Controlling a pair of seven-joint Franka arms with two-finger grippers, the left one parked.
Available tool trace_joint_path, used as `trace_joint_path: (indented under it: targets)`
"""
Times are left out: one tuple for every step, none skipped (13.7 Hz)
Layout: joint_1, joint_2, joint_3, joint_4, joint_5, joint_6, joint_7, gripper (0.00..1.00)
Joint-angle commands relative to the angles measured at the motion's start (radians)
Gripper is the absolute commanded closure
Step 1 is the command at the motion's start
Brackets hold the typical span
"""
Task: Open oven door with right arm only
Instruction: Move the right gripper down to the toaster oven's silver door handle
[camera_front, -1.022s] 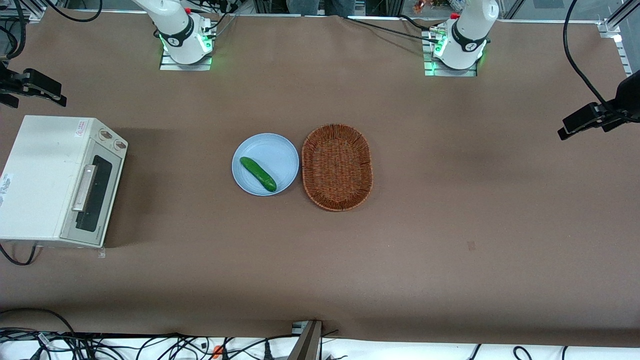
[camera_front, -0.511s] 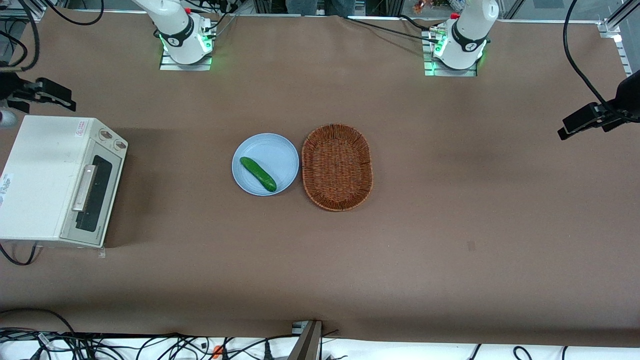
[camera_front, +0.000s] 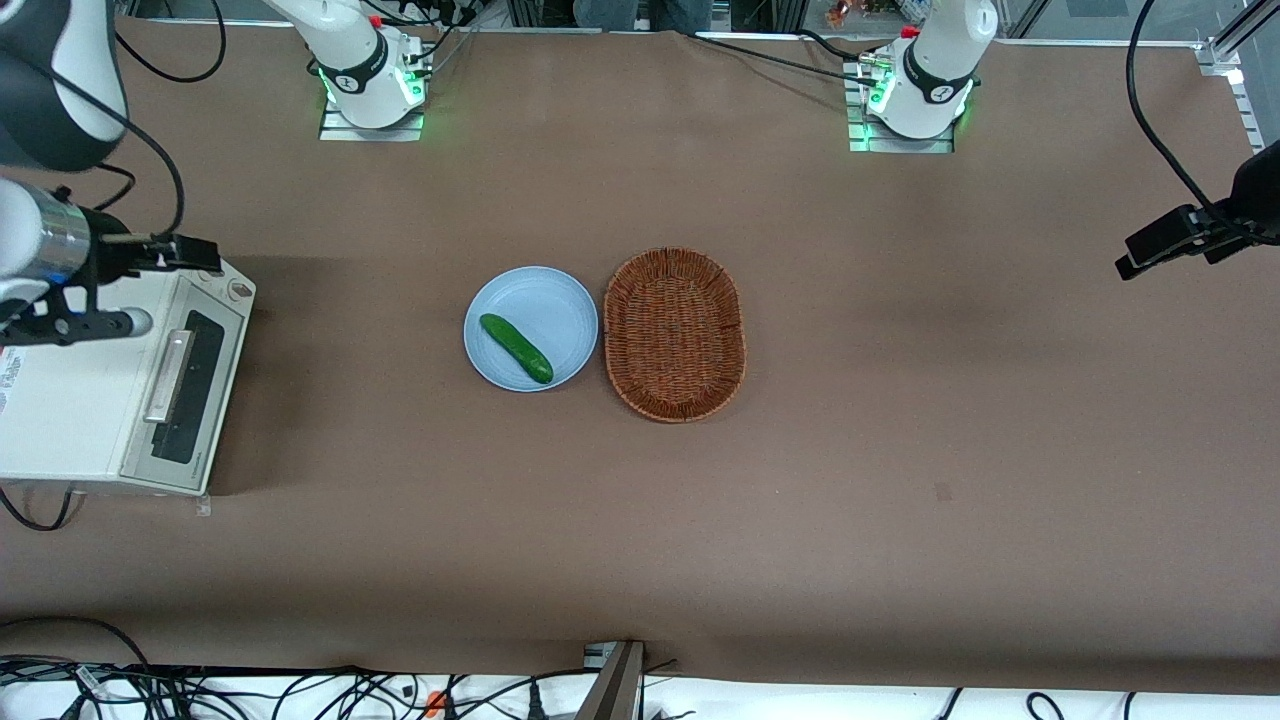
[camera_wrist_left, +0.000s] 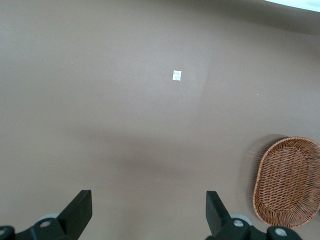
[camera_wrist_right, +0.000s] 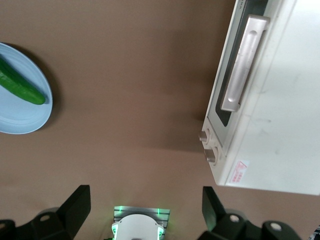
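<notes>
The cream-white toaster oven (camera_front: 80, 370) stands at the working arm's end of the table. The oven door (camera_front: 185, 395) with its dark window is shut flat against the oven, and its silver bar handle (camera_front: 168, 375) is untouched. The right arm (camera_front: 45, 90) reaches in over the oven. Its black gripper (camera_front: 165, 258) hangs above the oven's top, over the end with the two knobs (camera_front: 238, 290), farther from the front camera than the handle. In the right wrist view the gripper (camera_wrist_right: 145, 207) is open and empty, high above the door (camera_wrist_right: 227, 75) and handle (camera_wrist_right: 243, 62).
A light blue plate (camera_front: 560, 300) holding a green cucumber (camera_front: 515, 347) sits mid-table, beside a brown wicker basket (camera_front: 675, 333), which also shows in the left wrist view (camera_wrist_left: 287, 182). The right arm's base (camera_front: 370, 85) is lit green. Cables run along the table's near edge.
The right arm has swung in from the edge of the view and now hangs over the oven's knob end. The oven door has not moved.
</notes>
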Motion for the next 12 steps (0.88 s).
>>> trace_joint_path:
  targets:
    - [0.001,0.051,-0.002,0.006,-0.018,0.032,0.011,0.13]
    - [0.001,0.071,-0.002,0.006,-0.041,0.045,0.029,0.18]
    - [0.002,0.095,-0.002,0.005,-0.063,0.058,0.055,0.28]
    - [0.002,0.120,-0.001,0.006,-0.086,0.070,0.072,0.35]
    - [0.002,0.137,-0.001,0.005,-0.100,0.079,0.071,0.50]
    - [0.004,0.151,-0.001,0.005,-0.124,0.090,0.071,0.62]
    - [0.002,0.161,-0.001,0.005,-0.150,0.099,0.071,0.77]
    - [0.005,0.178,-0.001,0.006,-0.175,0.114,0.071,0.88]
    - [0.005,0.197,-0.001,0.006,-0.208,0.134,0.071,0.95]
    - [0.005,0.214,-0.001,0.006,-0.239,0.153,0.070,1.00]
    - [0.005,0.226,-0.001,0.008,-0.270,0.159,0.066,1.00]
    - [0.005,0.238,-0.001,0.011,-0.317,0.161,0.060,1.00]
